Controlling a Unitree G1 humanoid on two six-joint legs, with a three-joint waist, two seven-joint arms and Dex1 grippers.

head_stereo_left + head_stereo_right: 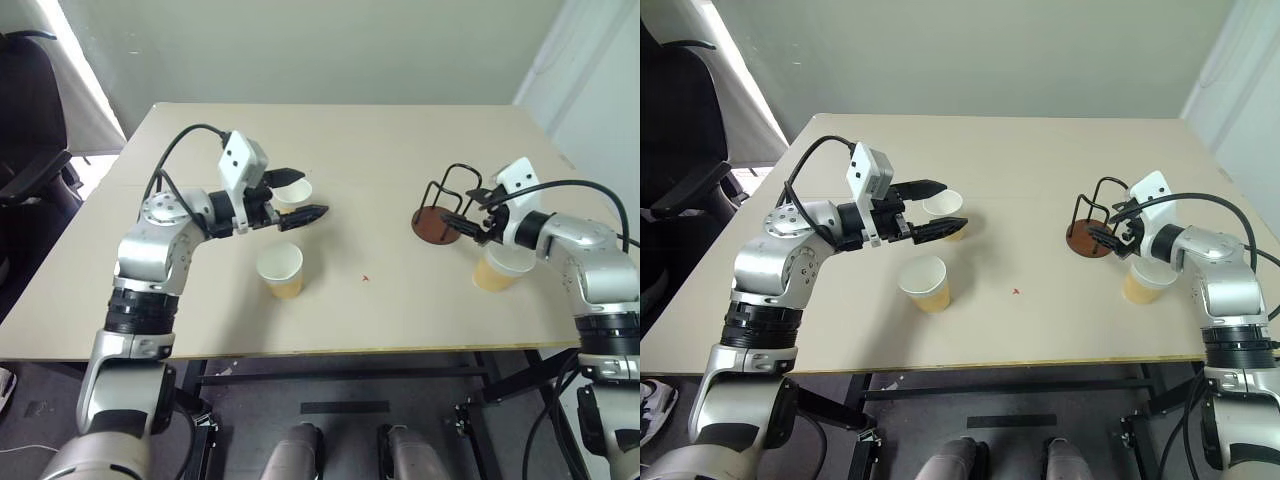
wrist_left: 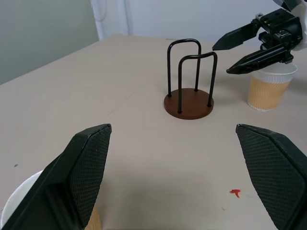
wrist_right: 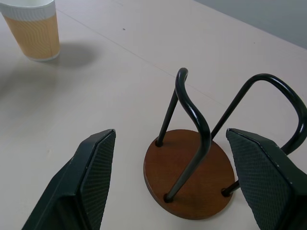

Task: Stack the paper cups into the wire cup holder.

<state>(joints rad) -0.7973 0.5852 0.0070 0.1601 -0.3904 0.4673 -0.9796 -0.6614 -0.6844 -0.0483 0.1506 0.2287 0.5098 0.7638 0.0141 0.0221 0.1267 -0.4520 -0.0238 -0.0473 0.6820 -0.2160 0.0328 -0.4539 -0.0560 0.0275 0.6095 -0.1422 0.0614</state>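
Note:
Three paper cups stand upright on the table. One paper cup is at the left, and my left gripper hovers open just over it, holding nothing; its rim shows beside one finger. A second cup stands nearer the front edge. The third cup sits partly under my right forearm. The wire cup holder, with a reddish-brown disc base and black wire loops, stands empty at the right. My right gripper is open right beside it, pointing at it, fingers spread narrower than the base.
The beige table has a small red mark near its middle. A black chair stands off the table's left side. A wall runs behind the far edge.

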